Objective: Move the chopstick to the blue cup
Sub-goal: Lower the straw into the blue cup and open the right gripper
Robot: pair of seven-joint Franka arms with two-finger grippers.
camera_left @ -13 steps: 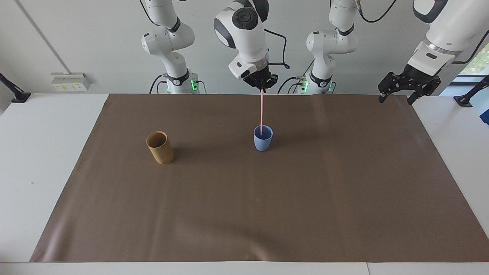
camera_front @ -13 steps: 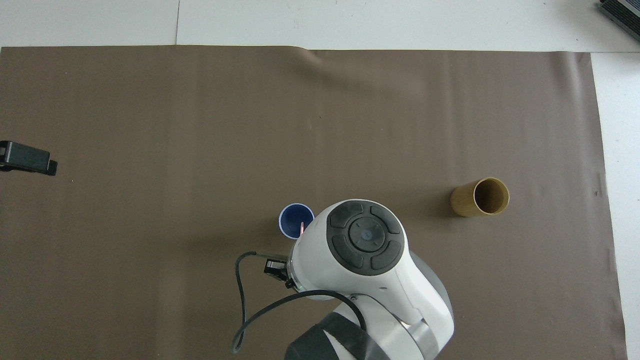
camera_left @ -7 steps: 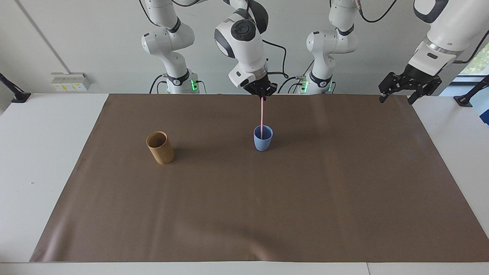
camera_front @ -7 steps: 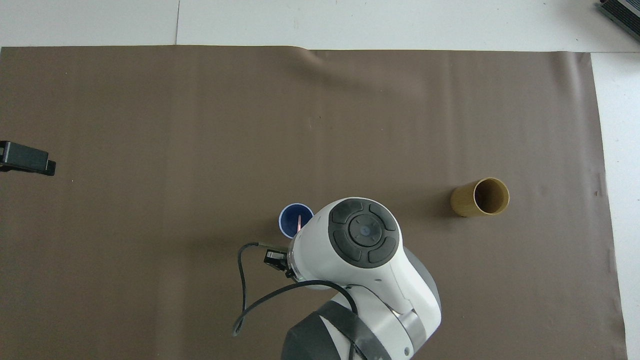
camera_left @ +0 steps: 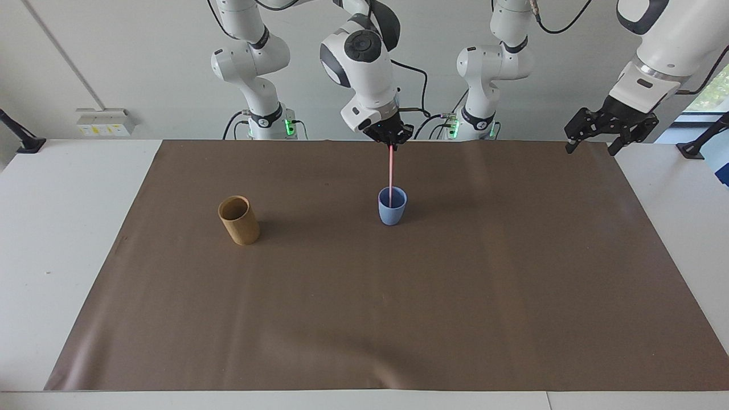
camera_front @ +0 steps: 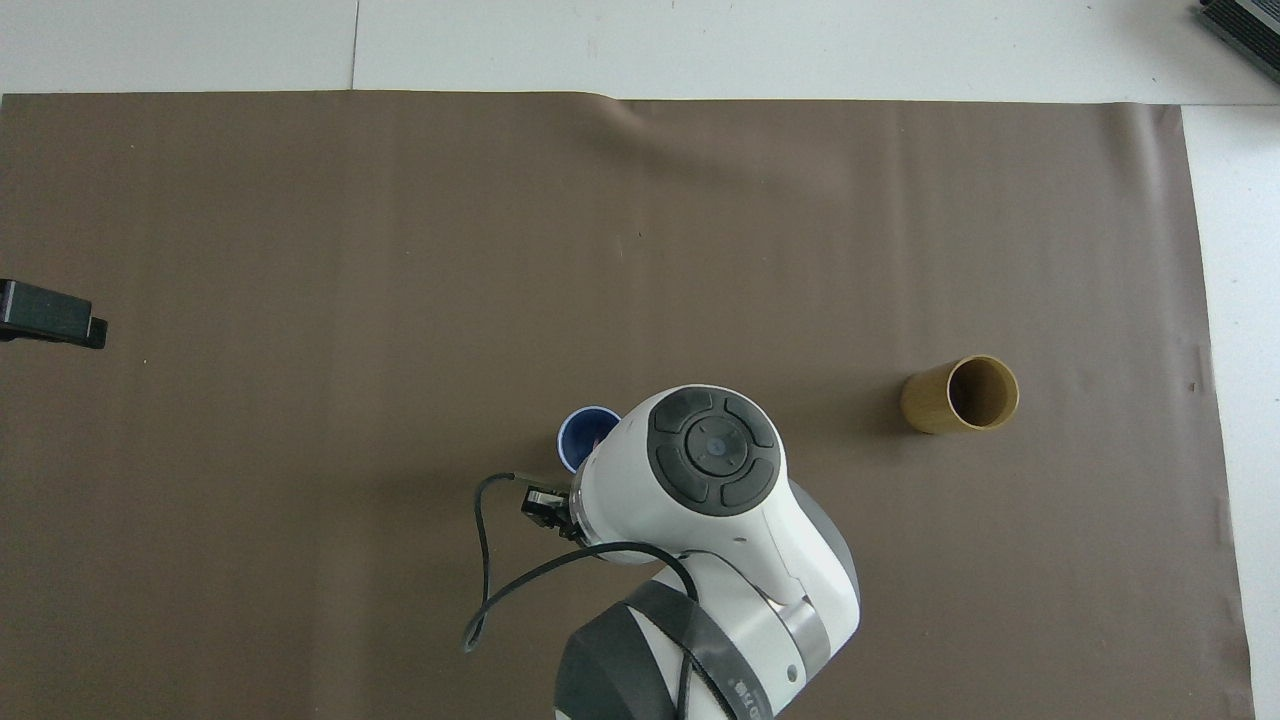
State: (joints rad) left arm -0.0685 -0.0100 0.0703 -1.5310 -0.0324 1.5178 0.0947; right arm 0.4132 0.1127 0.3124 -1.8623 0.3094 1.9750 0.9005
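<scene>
A brown, matte mat (camera_left: 364, 296) with faint creases covers most of the white table (camera_left: 57, 228).

The blue cup (camera_left: 392, 206) stands near the centre of the facing view: small, light blue, handleless, matte, tapering to a rounded base. The chopstick (camera_left: 390, 171), a thin, straight, pale pink stick, stands almost upright with its lower end inside this cup and its upper end at the right gripper (camera_left: 390, 143), directly above. Whether the fingertips are clamped on the stick or have let go cannot be told. In the overhead view the right arm's white wrist housing hides the lower right part of the cup; only part of its dark blue interior shows at lower centre.

The tan cup (camera_left: 239, 220), a plain straight-sided cylinder with a smooth surface, stands upright at middle left of the facing view, well apart from the blue cup. Its interior shows nothing inside.

The left gripper (camera_left: 592, 145) waits at upper right of the facing view, over the mat's corner, fingers spread and holding nothing.
</scene>
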